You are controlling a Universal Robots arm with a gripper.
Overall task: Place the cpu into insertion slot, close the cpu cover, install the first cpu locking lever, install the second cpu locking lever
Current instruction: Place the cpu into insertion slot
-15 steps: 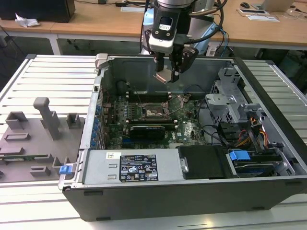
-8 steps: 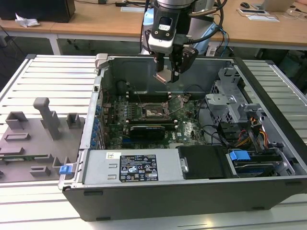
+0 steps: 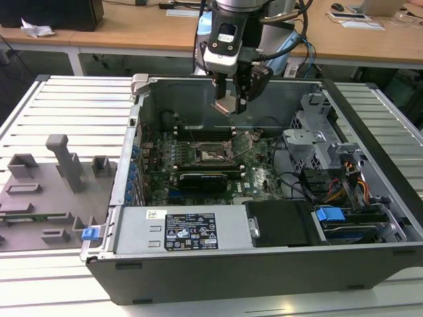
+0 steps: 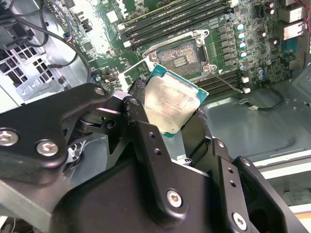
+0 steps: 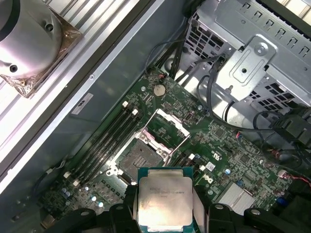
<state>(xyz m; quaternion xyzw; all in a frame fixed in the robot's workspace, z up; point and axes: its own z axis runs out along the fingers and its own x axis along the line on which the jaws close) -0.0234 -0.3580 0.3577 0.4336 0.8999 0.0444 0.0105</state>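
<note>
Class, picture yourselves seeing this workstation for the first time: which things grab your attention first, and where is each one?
The silver-topped cpu stands out first, pinched at its edges between the fingers of the gripper, above the open computer case. Beneath it, on the green motherboard, the insertion slot lies empty with its pin field exposed.
</note>
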